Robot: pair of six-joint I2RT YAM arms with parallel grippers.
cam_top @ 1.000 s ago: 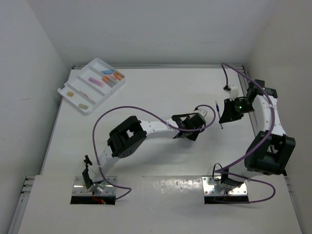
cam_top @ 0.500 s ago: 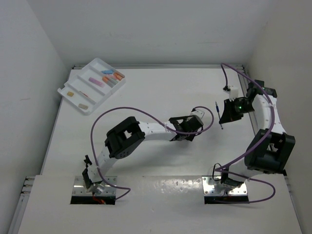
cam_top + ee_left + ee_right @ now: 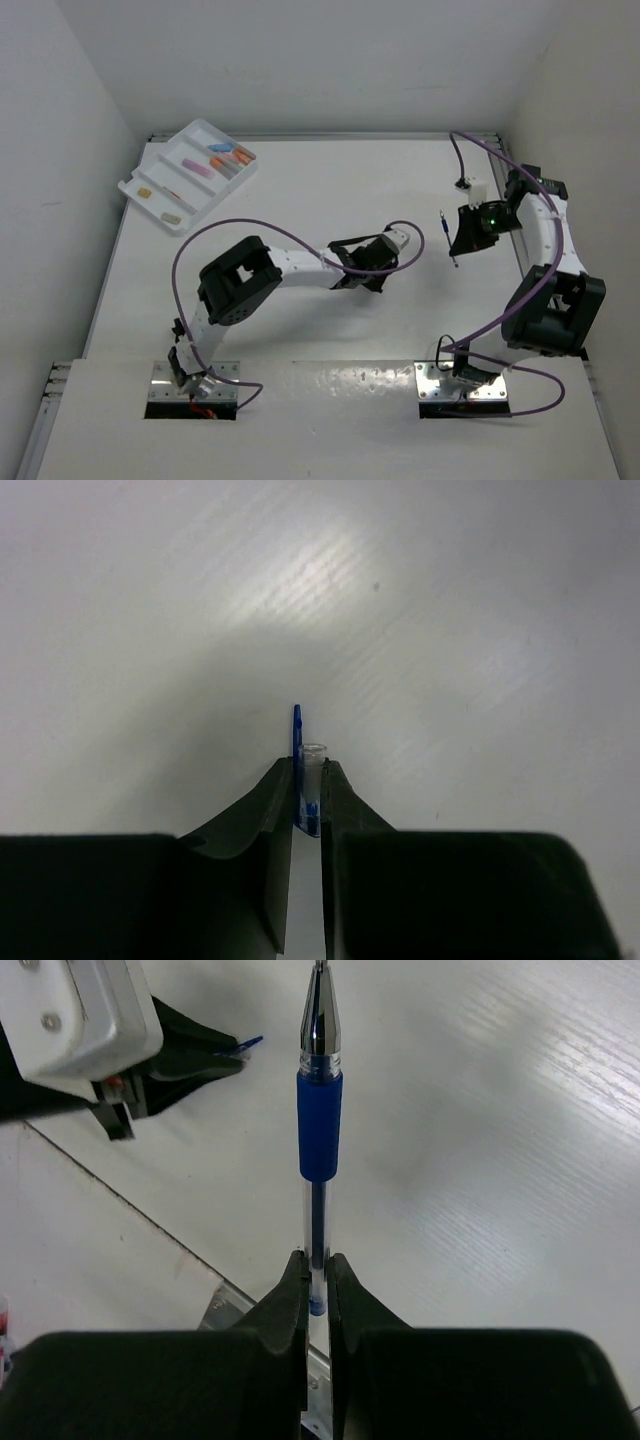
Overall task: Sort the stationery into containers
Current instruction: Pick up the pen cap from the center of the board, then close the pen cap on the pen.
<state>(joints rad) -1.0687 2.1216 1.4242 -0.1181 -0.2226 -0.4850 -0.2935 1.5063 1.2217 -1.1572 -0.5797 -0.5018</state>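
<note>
Blue pen [image 3: 319,1130] | gripped by right end effector [image 3: 317,1270] | left end effector [image 3: 307,780] pinches cap [image 3: 298,730]

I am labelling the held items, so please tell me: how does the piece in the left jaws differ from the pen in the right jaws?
Size: the piece, seemingly a cap, barely passes the left jaws; the pen reaches far beyond the right jaws. Look: the cap has a thin blue clip; the pen a thick blue grip and silver tip. Both are clear plastic with blue, pinched in shut jaws.
</note>
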